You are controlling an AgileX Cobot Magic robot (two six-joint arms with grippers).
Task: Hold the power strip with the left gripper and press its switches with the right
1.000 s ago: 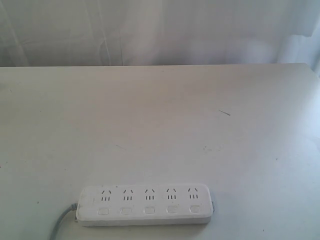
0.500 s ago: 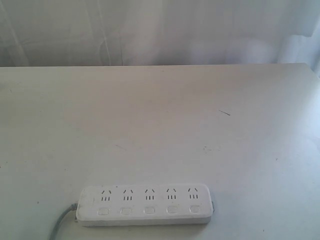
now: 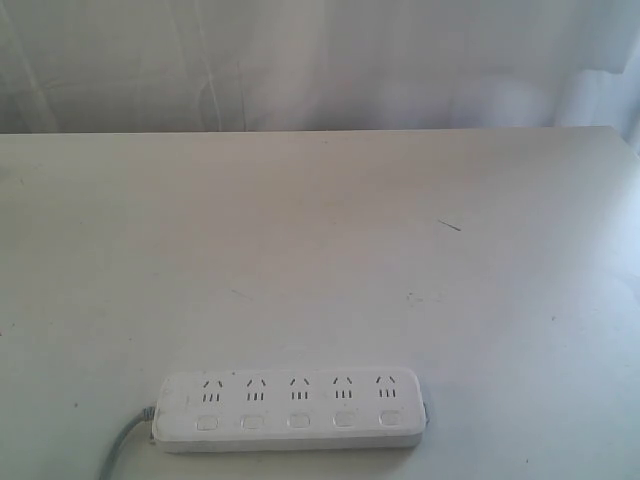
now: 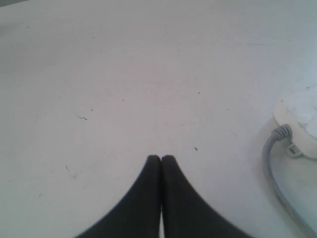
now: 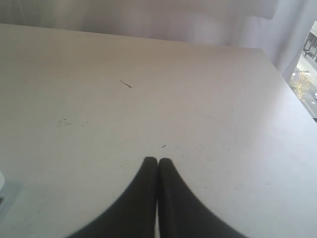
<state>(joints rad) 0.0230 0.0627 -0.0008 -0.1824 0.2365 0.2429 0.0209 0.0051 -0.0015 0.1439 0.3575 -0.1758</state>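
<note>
While neither arm shows in the exterior view, the long flat white plastic power strip lies flat at the near edge of the pale matte surface, a little left of the middle, with its length running left to right. Five socket groups sit in a row along its far side. The five small white rounded-rectangle switches run along its near side, one by each group. A thin grey cord leaves the strip's left end and curves away toward the near left corner.

The left wrist view shows the black left hand with its two tapered fingers pressed together tip to tip, holding nothing, over bare surface. The strip's rounded end and the start of the cord lie off to one side, well apart from the fingertips.

The right wrist view shows the black right hand pressed together in the same way, empty, over bare surface. A short dark scratch mark lies farther out, right of the middle of the surface. A white draped curtain hangs behind the far edge.
</note>
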